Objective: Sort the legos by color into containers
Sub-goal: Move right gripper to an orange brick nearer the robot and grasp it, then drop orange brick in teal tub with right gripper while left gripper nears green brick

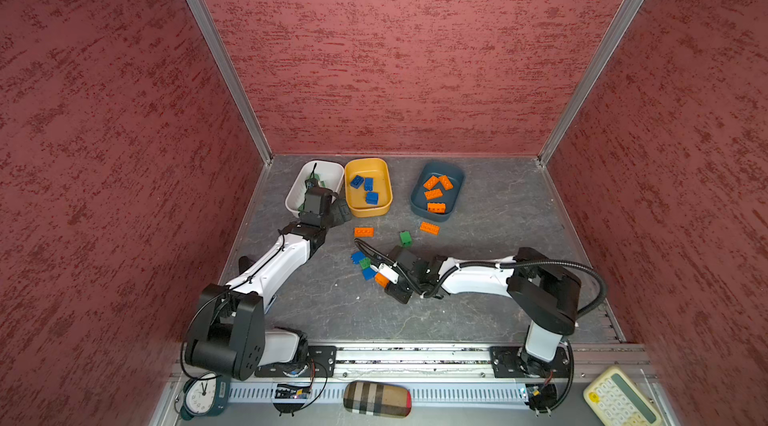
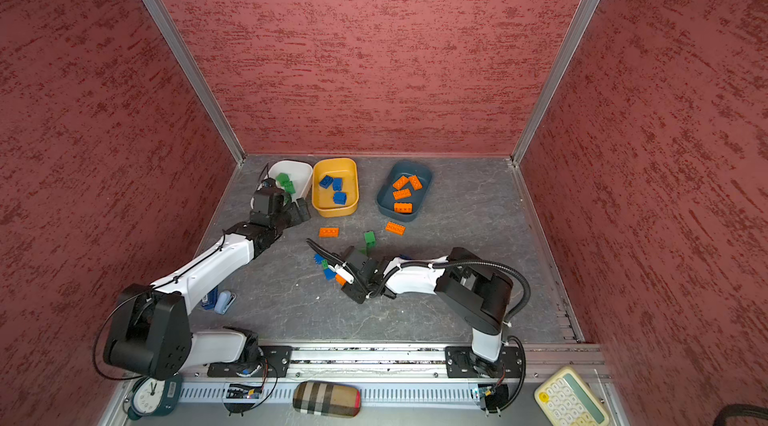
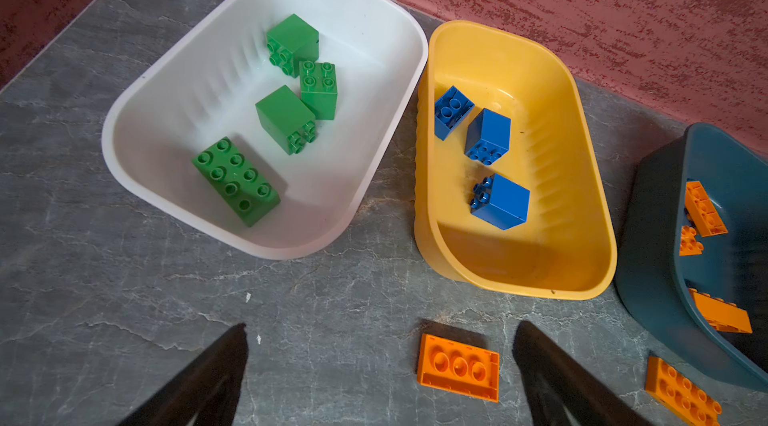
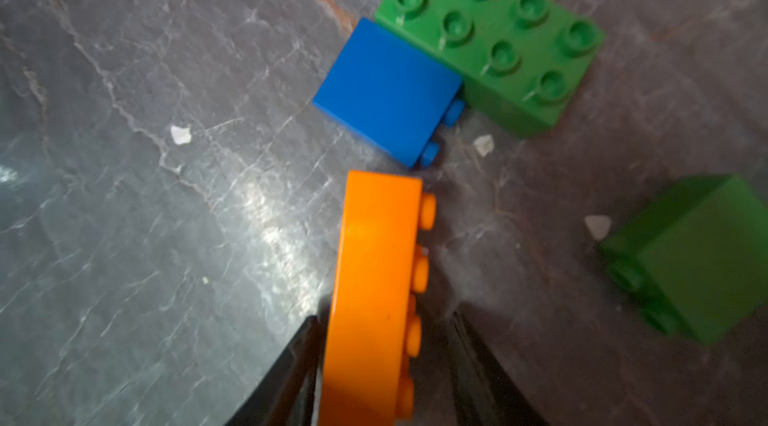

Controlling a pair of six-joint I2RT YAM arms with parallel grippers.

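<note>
1. An orange oblong brick [image 4: 374, 278] lies on its side on the grey marbled table [image 4: 124, 195], studs pointing sideways. It sits between the two fingers of the right gripper [image 4: 384, 318].
2. That gripper's jaws stand narrow about the brick. One finger lies against the face opposite the studs, and the other appears just off the studs. The wrist view is blurred there, so I cannot tell whether the brick is actually clamped.
3. Just past the fingertips, a blue square brick [image 4: 386, 91] lies on its side near the orange brick's far end. It touches a green oblong brick [image 4: 490, 28] that sits studs up. A green square brick [image 4: 698, 257] lies on its side, apart from these.
4. At the back of the table stand three tubs:
   - The white tub [image 3: 124, 112] holds four green bricks.
   - The yellow-orange tub [image 3: 519, 278] holds three blue bricks.
   - The dark teal tub [image 3: 656, 236] holds orange bricks.
5. The left gripper [image 3: 380, 326] is spread wide and empty, above the table just in front of the white and yellow-orange tubs.
6. A flat orange brick [image 3: 459, 365] lies underside up on the table between the left gripper's fingers, nearer one of them.
7. Another orange brick [image 1: 429, 228] lies loose just in front of the teal tub.
</note>
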